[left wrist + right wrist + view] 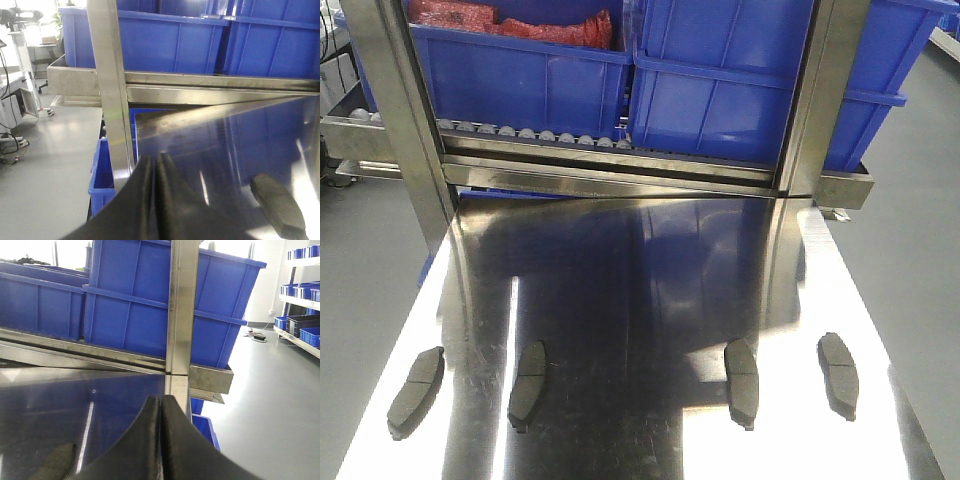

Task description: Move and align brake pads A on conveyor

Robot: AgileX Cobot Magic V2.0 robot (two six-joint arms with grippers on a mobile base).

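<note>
Brake pads [527, 385]: four, lying well apart in a loose row on the shiny steel tabletop [640, 290], grooved faces up. None is on a belt; roller conveyor in view behind the tabletop. Left gripper [152, 161] and right gripper [161, 399] are both pinched narrow, holding nothing, each with a pad nearby but clear of it. Judgement: first pick not yet begun. Next move calls for opening a claw, lowering over one pad, and gripping across its short width.
</note>
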